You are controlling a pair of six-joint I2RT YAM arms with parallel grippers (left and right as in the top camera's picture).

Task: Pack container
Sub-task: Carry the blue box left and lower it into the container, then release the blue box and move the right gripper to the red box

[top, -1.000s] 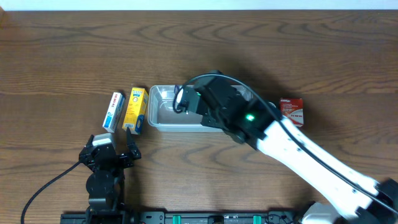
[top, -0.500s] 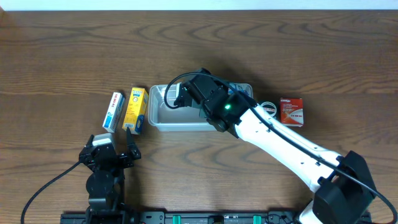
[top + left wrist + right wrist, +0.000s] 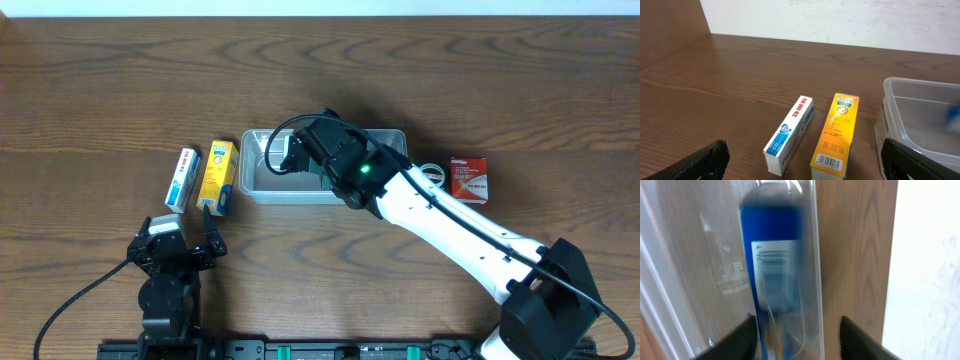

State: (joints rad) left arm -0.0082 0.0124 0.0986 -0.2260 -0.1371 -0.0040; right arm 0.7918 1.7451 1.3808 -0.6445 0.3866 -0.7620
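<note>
At centre: container clear, long, rectangular, rounded corners, rimmed.

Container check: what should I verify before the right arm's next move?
1. Container flat on the table: ok.
2. Blue box inside the container: ok.
3. Right gripper free of the blue box: cannot tell, view blurred.
4. Left gripper open, apart from the boxes: ok.
5. Yellow box, white box and red box packed: not ok, all lie outside.
</note>
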